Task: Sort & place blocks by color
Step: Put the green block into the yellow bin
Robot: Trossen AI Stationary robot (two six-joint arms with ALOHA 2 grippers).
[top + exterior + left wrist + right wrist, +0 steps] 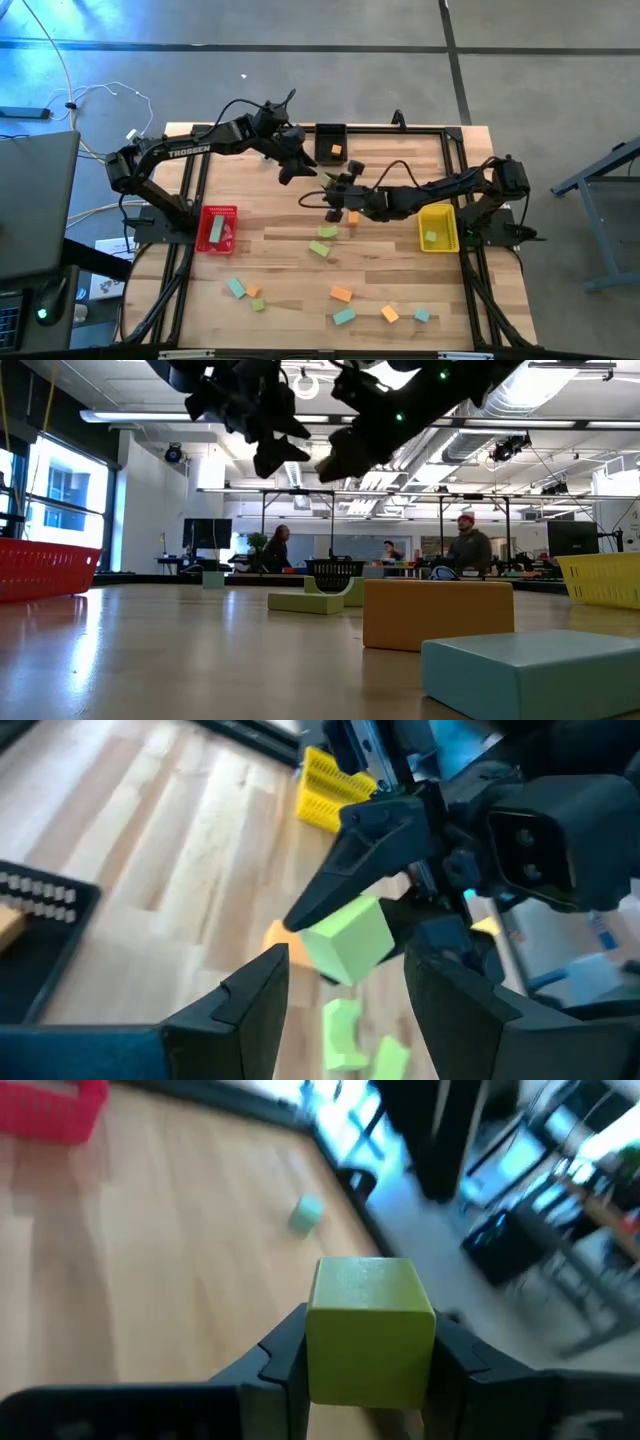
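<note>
My right gripper hangs above the table's middle, shut on a yellow-green block. The left wrist view shows that block too. My left gripper is open and hovers just left of it and farther back, near the black bin; its fingers point at the held block without touching it. Loose orange, teal and yellow-green blocks lie flat on the near half of the table. In the low view both grippers show dark at the top: the left gripper and the right gripper. My right gripper pinches the yellow-green block by two opposite side faces, one finger on each. The block sticks out beyond the fingertips. It is lifted clear of the table.
The black bin holds an orange block. The red bin at the left holds a teal block, and the yellow bin at the right holds a green one. Two yellow-green blocks lie just below the grippers. People sit beyond the far edge.
</note>
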